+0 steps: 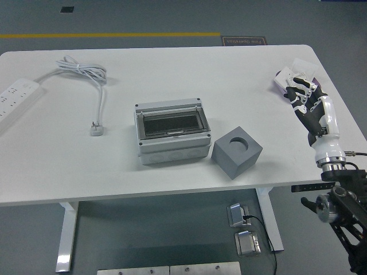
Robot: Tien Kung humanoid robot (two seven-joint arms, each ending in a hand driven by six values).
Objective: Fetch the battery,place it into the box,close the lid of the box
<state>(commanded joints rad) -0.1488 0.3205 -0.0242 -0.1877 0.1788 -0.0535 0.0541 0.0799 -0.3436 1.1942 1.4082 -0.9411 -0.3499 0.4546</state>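
Right hand [304,97] on the counter [241,69] at its far right edge, fingers curled over the white battery pack [285,79], grasp unclear, cannot tell if gripped. Grey box [172,133] well left of hand, lid looks down. Grey cube with hole [237,151] nearer, left of the hand.

Power strip [17,97] cut by left edge.
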